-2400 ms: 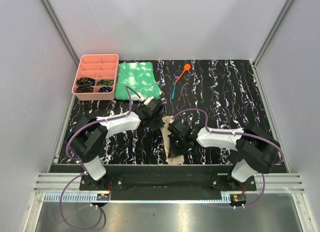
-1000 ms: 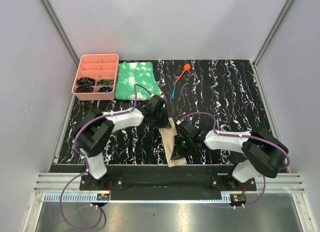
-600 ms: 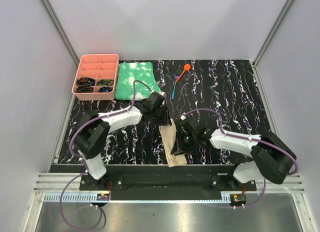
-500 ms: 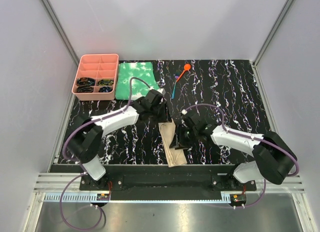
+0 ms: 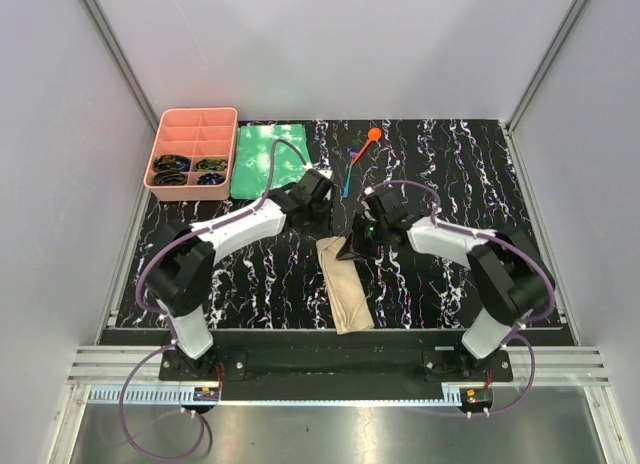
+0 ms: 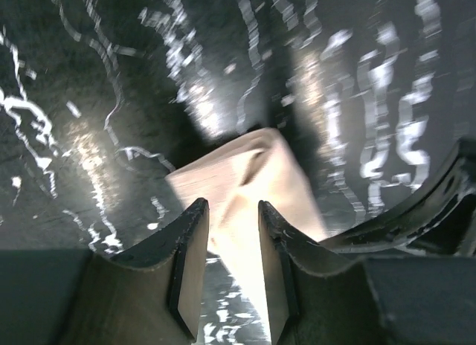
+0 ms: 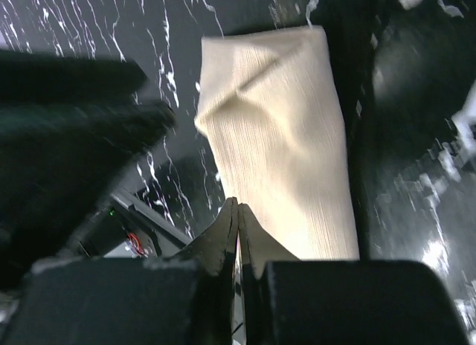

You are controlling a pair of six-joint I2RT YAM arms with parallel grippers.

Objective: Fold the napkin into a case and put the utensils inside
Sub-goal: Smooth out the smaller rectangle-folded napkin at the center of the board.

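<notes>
The tan napkin [image 5: 345, 284] lies folded into a narrow strip near the table's front edge, seen too in the left wrist view [image 6: 253, 174] and the right wrist view [image 7: 282, 152]. My left gripper [image 5: 322, 220] hovers just beyond the strip's far end, its jaws [image 6: 232, 218] partly open with nothing between them. My right gripper [image 5: 350, 250] sits at the napkin's far right corner, its jaws [image 7: 238, 209] shut with nothing visible between them. Far behind lie the utensils: an orange spoon [image 5: 372, 136] and a slim blue one [image 5: 347, 184].
A pink compartment tray [image 5: 192, 119] with dark items stands at the back left. A green-and-white mottled cloth [image 5: 262, 159] lies beside it, partly under the left arm. The right arm's dark body [image 6: 431, 211] shows in the left wrist view.
Both grippers have drawn back from the napkin toward the far side. The left one has opened; the right one opened and shut again. The napkin now lies free as a folded strip.
</notes>
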